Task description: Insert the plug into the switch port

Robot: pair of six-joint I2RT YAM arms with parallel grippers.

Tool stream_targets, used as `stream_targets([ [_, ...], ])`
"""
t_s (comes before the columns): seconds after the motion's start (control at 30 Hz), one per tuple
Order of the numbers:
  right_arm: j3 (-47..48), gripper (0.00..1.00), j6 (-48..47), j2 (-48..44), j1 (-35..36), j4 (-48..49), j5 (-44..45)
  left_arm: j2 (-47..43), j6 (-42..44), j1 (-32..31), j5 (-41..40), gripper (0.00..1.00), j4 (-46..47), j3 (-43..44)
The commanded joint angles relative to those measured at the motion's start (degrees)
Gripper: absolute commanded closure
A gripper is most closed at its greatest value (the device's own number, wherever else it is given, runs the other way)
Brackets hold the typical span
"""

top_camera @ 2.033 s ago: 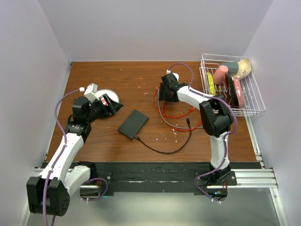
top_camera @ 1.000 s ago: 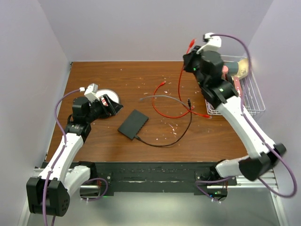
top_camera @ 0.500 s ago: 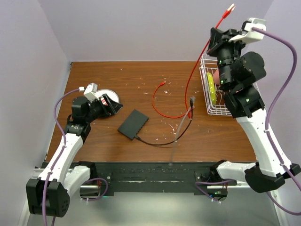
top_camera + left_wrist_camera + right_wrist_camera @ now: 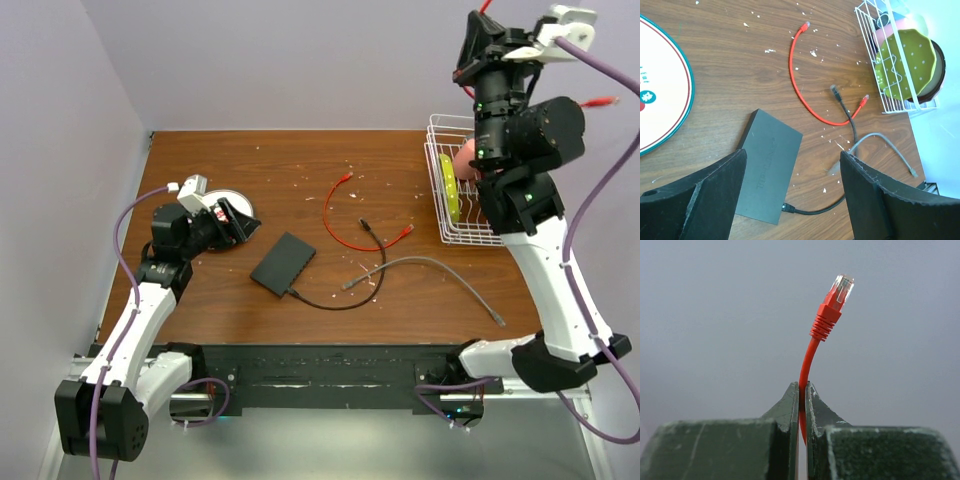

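Note:
The switch point(image 4: 283, 262) point(image 4: 770, 175) is a flat black box lying on the wooden table, with a black cable point(image 4: 350, 295) plugged into its near edge. My right gripper point(image 4: 479, 28) point(image 4: 802, 385) is raised high above the dish rack, shut on a red cable just below its clear-tipped plug point(image 4: 841, 288), which points away from the fingers against the bare wall. The cable's other red end point(image 4: 600, 101) shows beside the arm. My left gripper point(image 4: 236, 222) point(image 4: 792, 157) hovers open left of the switch, nothing between its fingers.
A second red cable point(image 4: 345, 225) point(image 4: 802, 95) and a grey cable point(image 4: 440, 268) point(image 4: 885, 142) lie loose right of the switch. A white wire dish rack point(image 4: 520, 235) with dishes stands at the right edge. A round white plate point(image 4: 222, 198) point(image 4: 665, 90) lies under the left gripper.
The right arm has swung higher, lifting its red cable clear of the table. The grey cable that hung with it now lies on the table. The left arm is still.

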Motion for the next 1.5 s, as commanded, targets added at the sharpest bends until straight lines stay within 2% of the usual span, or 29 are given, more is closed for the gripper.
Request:
stream_targets([
  [0.0,3.1,1.0,-1.2,2.1,-0.2,-2.7,-4.7,0.2,1.9,0.2,1.4,0.2,0.8,2.7],
  [0.1,2.1,1.0,2.1,2.2,-0.2,-9.8,-9.3,0.0,2.0,0.2,1.5,0.2,1.0,2.5],
  [0.17,-1.9,1.0,2.3,1.0,-0.2,-14.1,-12.3,-0.2,2.1,0.2,1.5,0.2,1.0,2.5],
  [0.43,-31.2,1.0,8.3,-8.5,-0.1,-15.0,-23.3,-0.4,2.8,0.2,2.6,0.2,2.1,1.2],
  [0.63,-44.3,1.0,12.1,-8.8,1.6,-18.1,-31.8,0.6,0.8,0.2,5.7,0.2,9.8,-2.9],
  [0.73,-48.8,1.0,12.7,-6.7,7.6,-16.9,-29.9,1.1,0.1,0.2,7.1,0.2,12.7,-4.7],
  [0.8,-50.4,1.0,12.7,-4.5,12.3,-15.8,-27.4,1.4,-0.7,0.2,8.4,0.21,15.3,-5.8],
  [1.03,-58.1,1.0,14.5,4.6,16.9,-6.5,-30.0,2.9,-2.5,-2.3,13.6,0.22,23.5,-13.3],
  [1.27,-58.0,1.0,14.2,10.0,20.5,-1.6,-30.5,7.5,-8.0,-4.3,17.2,0.26,38.6,-20.0],
  [1.47,-57.3,1.0,14.7,11.1,23.4,-1.1,-29.2,11.3,-9.6,-7.6,15.3,0.29,41.7,-19.3],
])
